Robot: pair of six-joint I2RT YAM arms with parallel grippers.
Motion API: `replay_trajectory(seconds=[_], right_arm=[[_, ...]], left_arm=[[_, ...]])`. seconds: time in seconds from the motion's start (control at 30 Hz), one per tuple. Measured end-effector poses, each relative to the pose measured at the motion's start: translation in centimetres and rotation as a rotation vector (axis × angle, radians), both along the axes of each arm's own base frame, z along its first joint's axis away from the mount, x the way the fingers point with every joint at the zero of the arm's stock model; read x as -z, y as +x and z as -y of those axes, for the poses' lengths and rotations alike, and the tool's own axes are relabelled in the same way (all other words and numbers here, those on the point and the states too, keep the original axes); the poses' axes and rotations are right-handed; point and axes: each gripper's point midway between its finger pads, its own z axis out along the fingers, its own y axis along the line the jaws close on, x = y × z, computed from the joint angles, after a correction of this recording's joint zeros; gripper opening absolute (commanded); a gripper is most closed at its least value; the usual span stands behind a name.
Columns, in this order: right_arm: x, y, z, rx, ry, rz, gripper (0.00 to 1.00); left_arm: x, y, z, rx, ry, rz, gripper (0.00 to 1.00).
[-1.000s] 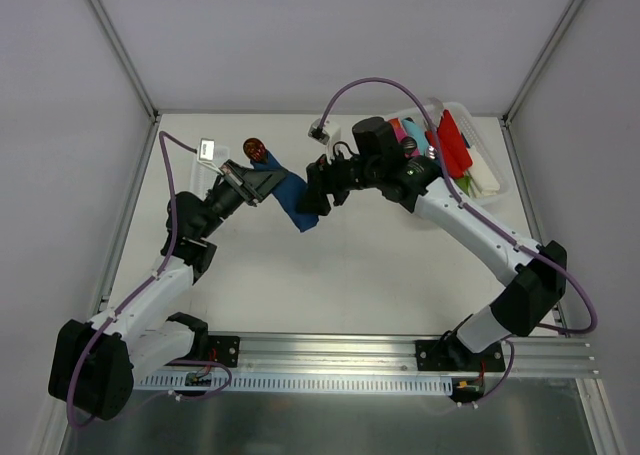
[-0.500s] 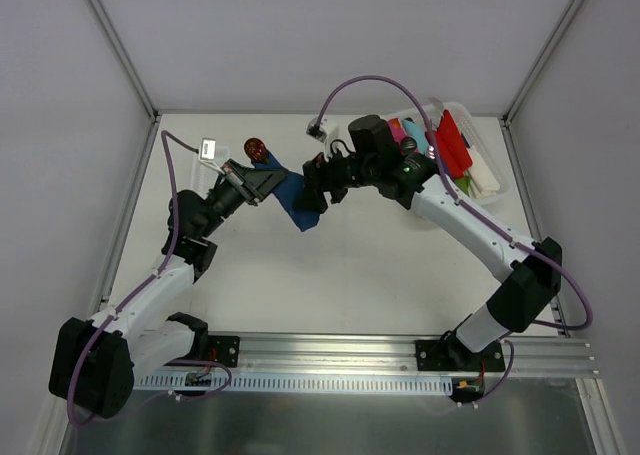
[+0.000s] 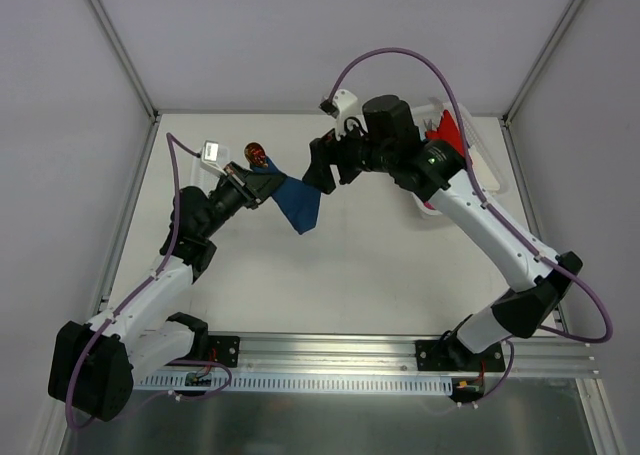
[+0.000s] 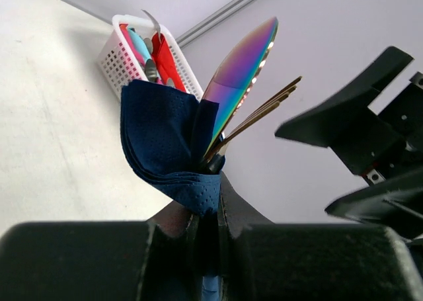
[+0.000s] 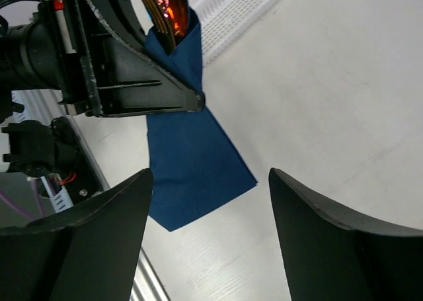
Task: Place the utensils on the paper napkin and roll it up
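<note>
My left gripper [image 3: 258, 182] is shut on the paper napkin [image 3: 298, 205], which is wrapped round the utensils. In the left wrist view the navy napkin [image 4: 165, 142] bunches at my left gripper [image 4: 209, 196], and a shiny spoon head [image 4: 241, 73] and thin tines [image 4: 268, 104] stick out of it. A copper head [image 3: 256, 153] shows in the top view. The napkin's loose end hangs down well above the table [image 5: 192, 162]. My right gripper [image 3: 322, 169] is open and empty, above and beside the loose end, not touching it [image 5: 210, 176].
A white basket [image 3: 487, 175] with red, pink and blue plastic items stands at the back right, partly under the right arm. It also shows in the left wrist view [image 4: 119, 56]. The right gripper's black fingers [image 4: 350, 116] are close to the bundle.
My right gripper has pulled back and up from the napkin's lower end toward the back of the table. The left gripper still holds the bundle in about the same place.
</note>
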Motion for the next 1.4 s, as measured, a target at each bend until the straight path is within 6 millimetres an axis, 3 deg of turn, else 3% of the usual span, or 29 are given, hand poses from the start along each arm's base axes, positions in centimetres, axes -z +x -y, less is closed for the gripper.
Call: replay_trajectory(seconds=[0.2, 0.57, 1.07, 1.4], right_arm=[[1.9, -1.9, -2.1, -0.077, -0.001, -0.100, 0.63], [5.4, -2.3, -3.8, -0.116, -0.044, -0.197, 0.62], [6.4, -4.1, -4.5, -0.178, -0.012, -0.297, 0.54], [6.3, -4.2, -4.9, -0.206, 0.076, -0.392, 0.40]], left_arm=[[-0.2, 0.1, 0.0, -0.001, 0.008, -0.002, 0.00], [-1.0, 0.0, 0.1, 0.003, -0.010, 0.020, 0.00], [-1.3, 0.0, 0.1, 0.005, -0.026, 0.024, 0.00], [-1.7, -0.2, 0.2, 0.016, -0.036, 0.036, 0.00]])
